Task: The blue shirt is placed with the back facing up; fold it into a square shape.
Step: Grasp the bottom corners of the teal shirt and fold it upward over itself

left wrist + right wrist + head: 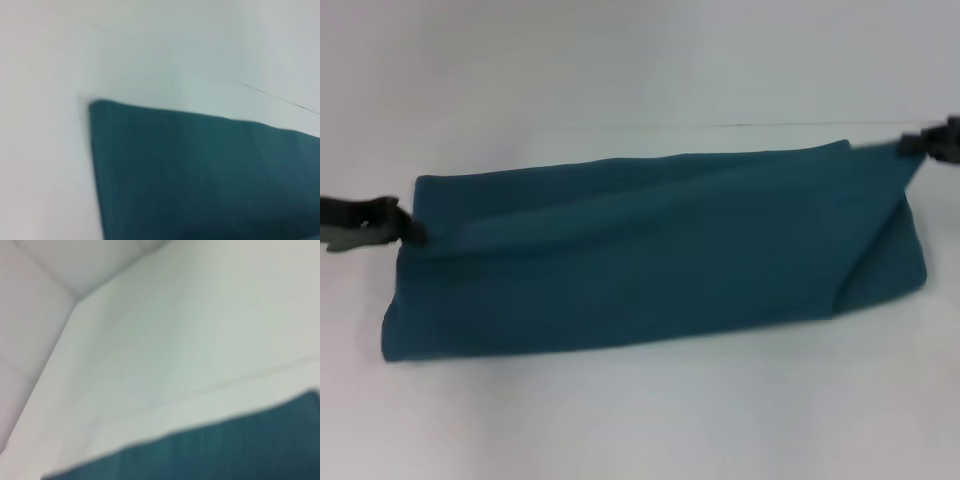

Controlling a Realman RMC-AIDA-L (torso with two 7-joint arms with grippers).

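Table [640,420]: plain white, smooth top, filling the near and middle ground.
Wall [640,50]: pale grey-white, blank, rising behind the table's far edge.
Seam [280,97]: thin dark line across the white surface.
Light: even, soft, without hard shadows.

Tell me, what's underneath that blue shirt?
The blue shirt lies folded lengthwise on a white table, pinched by the left pincer and right pincer. Anything beneath the cloth is covered.
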